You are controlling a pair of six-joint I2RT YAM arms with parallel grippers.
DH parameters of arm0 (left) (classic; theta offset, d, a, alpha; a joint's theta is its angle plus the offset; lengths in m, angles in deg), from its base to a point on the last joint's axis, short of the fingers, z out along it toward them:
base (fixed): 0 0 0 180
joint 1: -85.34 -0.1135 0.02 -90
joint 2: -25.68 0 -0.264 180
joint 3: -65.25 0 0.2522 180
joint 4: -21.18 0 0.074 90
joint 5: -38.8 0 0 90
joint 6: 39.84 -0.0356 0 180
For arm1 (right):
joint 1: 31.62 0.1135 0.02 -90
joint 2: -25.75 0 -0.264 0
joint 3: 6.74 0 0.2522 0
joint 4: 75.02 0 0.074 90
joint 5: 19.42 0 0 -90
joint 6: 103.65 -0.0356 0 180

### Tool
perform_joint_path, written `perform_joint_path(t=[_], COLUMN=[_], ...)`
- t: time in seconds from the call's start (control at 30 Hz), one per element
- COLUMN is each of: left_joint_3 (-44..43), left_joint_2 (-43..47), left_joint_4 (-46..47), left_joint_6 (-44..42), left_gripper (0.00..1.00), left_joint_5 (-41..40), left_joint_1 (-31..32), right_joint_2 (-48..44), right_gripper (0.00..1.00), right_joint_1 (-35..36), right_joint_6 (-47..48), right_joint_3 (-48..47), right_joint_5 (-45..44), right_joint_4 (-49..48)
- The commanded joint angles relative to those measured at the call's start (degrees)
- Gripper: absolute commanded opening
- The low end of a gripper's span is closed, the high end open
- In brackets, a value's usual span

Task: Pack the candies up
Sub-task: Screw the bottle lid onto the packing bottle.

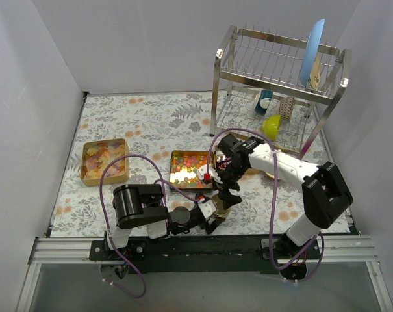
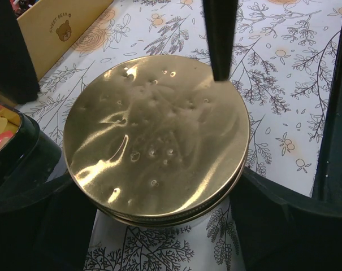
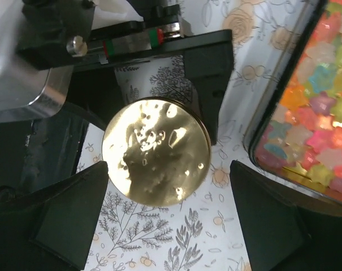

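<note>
The candies show as pastel star-shaped pieces (image 3: pixel 320 107) in a black-rimmed tin beside the jar. In the top view they fill the middle tin (image 1: pixel 191 169), and an orange-yellow kind fills the left tin (image 1: pixel 105 160). A round gold lid (image 2: pixel 156 132) sits on a jar (image 1: pixel 225 203) near the table's front. My left gripper (image 2: pixel 165 226) is shut on the jar, one finger (image 2: pixel 40 220) pressed against each side. My right gripper (image 3: pixel 171 220) hovers open just above the lid (image 3: pixel 155 151), holding nothing. One of its fingers (image 2: pixel 219 39) hangs over the lid's far edge.
A tan cardboard box (image 2: pixel 57 28) printed with a bear stands beyond the jar. A metal dish rack (image 1: pixel 280 78) with a blue plate and a yellow bowl stands at the back right. White walls close in the floral tablecloth (image 1: pixel 151 123).
</note>
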Motion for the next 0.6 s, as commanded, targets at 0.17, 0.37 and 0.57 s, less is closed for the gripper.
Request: perform_joint_path(t=[0.17,0.37,0.57], left_joint_3=[3.8,3.6,3.0], left_joint_2=[-5.7,-5.6,-5.6], left_joint_4=[5.0,4.0,2.4], left_joint_6=[-5.2,-3.7,-2.3], left_gripper=[0.00,0.00,0.00], left_joint_5=[-5.4,-5.6,-5.8], left_joint_1=[-1.1,-1.5,-2.5], right_joint_2=[2.1,-2.1,-6.8], right_gripper=[0.94,0.94,0.93], right_joint_1=[1.7,1.7,1.3], right_joint_6=[7.9,8.0,6.0], right_joint_3=[-1.6,4.0,10.4], right_joint_5=[1.6,-2.4,-4.8], right_joint_4=[7.9,7.7,9.1])
